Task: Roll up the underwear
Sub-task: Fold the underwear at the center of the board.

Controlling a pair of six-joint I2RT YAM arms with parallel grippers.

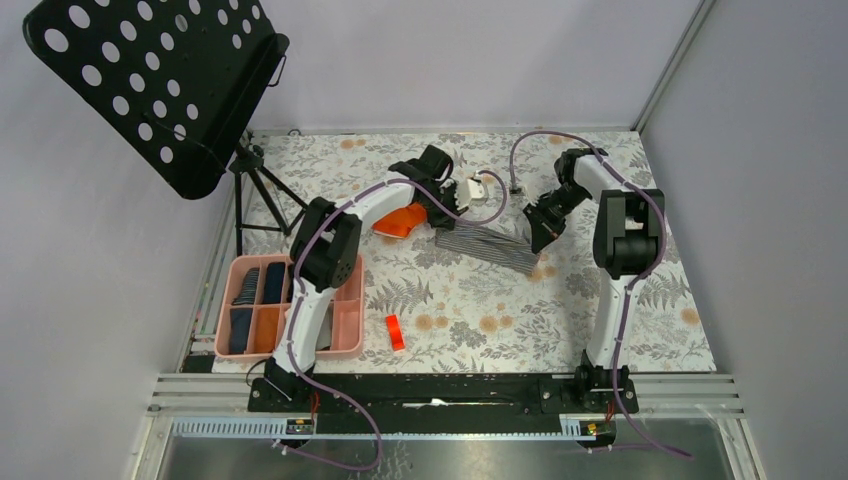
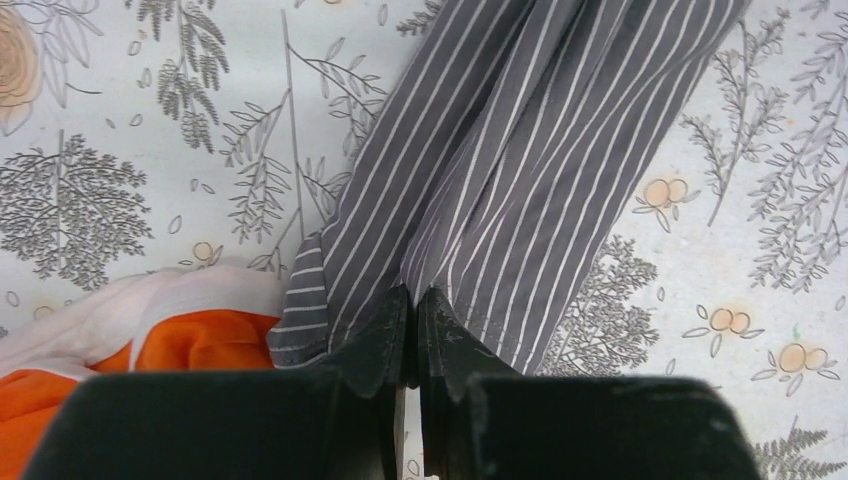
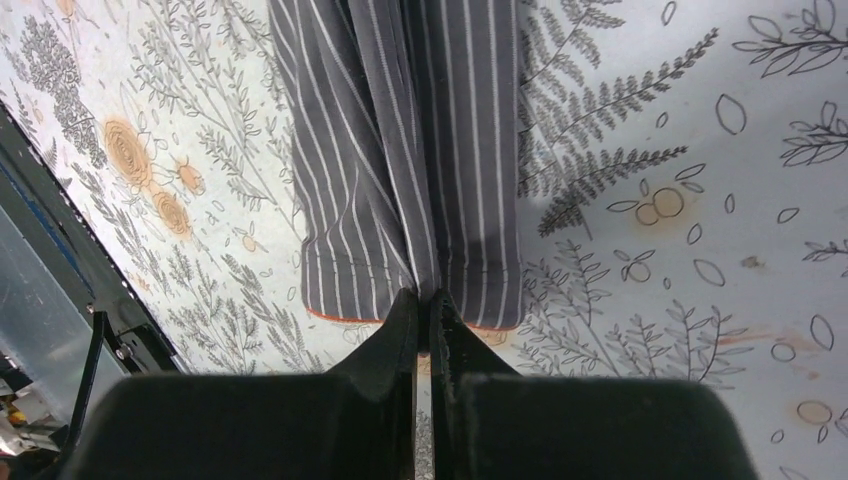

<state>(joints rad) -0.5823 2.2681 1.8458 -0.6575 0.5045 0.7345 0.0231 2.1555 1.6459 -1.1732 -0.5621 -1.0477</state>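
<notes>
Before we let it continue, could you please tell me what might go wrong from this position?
Both the left tool and right tool pinch the grey striped underwear only at its very edges, so a pull may slip it free. The orange underwear lies against the left-held end and could get dragged along.

No readable text, label, brand, number or sign in any view
</notes>
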